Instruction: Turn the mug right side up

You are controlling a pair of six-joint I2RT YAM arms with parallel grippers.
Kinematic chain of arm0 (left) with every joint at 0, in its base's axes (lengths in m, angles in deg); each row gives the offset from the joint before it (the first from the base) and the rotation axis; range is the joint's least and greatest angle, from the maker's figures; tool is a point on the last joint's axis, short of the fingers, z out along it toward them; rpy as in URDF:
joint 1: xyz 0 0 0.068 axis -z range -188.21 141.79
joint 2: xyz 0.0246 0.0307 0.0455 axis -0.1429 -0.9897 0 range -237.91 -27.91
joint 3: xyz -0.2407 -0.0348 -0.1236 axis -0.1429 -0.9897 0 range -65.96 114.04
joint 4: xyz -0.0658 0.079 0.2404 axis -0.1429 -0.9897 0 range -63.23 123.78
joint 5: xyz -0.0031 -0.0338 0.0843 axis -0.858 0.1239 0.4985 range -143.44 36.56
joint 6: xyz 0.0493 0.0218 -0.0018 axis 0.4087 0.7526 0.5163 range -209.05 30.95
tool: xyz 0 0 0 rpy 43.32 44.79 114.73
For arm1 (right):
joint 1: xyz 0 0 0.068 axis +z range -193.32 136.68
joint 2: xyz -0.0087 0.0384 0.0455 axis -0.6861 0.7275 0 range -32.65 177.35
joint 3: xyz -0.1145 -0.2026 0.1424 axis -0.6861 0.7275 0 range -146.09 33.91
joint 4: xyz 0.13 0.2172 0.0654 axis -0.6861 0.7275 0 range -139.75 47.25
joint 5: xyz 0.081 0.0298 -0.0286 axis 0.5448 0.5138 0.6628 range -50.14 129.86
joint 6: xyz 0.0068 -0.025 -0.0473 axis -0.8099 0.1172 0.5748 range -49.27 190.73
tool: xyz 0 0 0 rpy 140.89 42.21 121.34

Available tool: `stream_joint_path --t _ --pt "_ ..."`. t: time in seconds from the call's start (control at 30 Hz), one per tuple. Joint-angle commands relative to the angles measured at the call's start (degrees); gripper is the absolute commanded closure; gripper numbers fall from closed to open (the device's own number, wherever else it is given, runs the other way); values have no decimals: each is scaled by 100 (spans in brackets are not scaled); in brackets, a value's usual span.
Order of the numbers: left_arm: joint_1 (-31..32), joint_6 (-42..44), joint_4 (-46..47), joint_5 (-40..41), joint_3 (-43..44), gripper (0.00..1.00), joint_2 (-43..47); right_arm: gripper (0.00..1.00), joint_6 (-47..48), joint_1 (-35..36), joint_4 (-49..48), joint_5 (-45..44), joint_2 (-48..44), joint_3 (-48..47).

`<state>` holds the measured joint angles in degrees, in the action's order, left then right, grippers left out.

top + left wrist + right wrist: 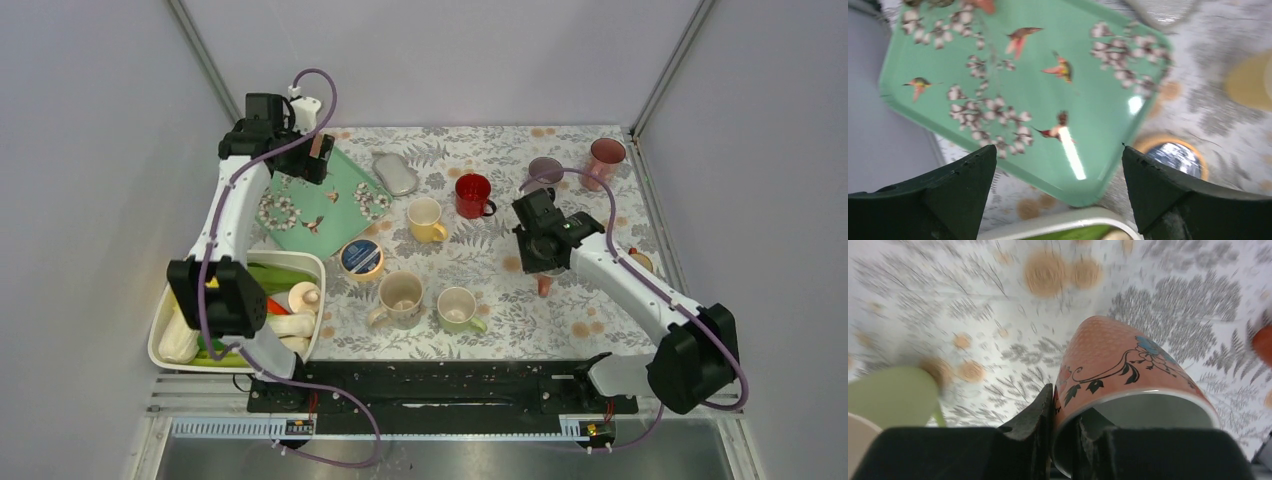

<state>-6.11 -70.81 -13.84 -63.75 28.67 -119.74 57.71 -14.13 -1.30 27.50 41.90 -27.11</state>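
A salmon-pink mug [1120, 357] with a blue flower and black vine pattern hangs in my right gripper [1065, 415]. The gripper is shut on its rim, one finger outside the wall and one inside. The mug is tilted, its mouth toward the camera and its base pointing down at the floral tablecloth. In the top view only a pink sliver of the mug [543, 286] shows under the right gripper [540, 264], right of table centre. My left gripper [315, 160] is open and empty above the green bird-patterned tray [1048, 75].
A yellow mug [427, 220], a red mug [472, 195], a beige mug [400, 297] and a green-handled mug [458, 308] stand upright mid-table. A pink cup [605, 160] and a purple cup [545, 168] stand at the back right. A white bin [312, 262] of vegetables stands front left.
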Motion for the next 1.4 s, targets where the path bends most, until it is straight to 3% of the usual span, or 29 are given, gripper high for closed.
stream_joint_path --t 0.0,0.3,0.4,0.47,0.6,0.83,1.1,1.17,1.3,1.37 --pt "-357 371 226 973 874 1 -993 100 92 -64 -114 263 212 220" --pt "-553 643 220 1742 3017 1 -3445 99 43 -212 -424 697 684 569" --pt "-553 373 469 1446 3331 1 -3762 85 45 -214 -456 810 779 581" --pt "-549 91 812 1335 3343 1 -3855 67 41 -213 -461 886 834 582" --pt "-552 35 1492 1379 3529 1 -4174 46 19 -212 -388 861 803 550" --pt "-519 937 1874 1657 4346 1 -5181 32 -7 -214 -223 771 443 582" --pt "-505 1242 2358 1981 4446 2 -5621 28 10 -213 52 628 142 444" --pt "-509 1211 2421 1938 4452 9 -5650 28 14 -212 66 623 60 428" --pt "-508 937 2501 1887 4357 35 -5615 28 9 -213 126 592 -86 406" --pt "-501 829 2562 1776 4225 41 -5544 28 42 -212 144 619 -164 391"
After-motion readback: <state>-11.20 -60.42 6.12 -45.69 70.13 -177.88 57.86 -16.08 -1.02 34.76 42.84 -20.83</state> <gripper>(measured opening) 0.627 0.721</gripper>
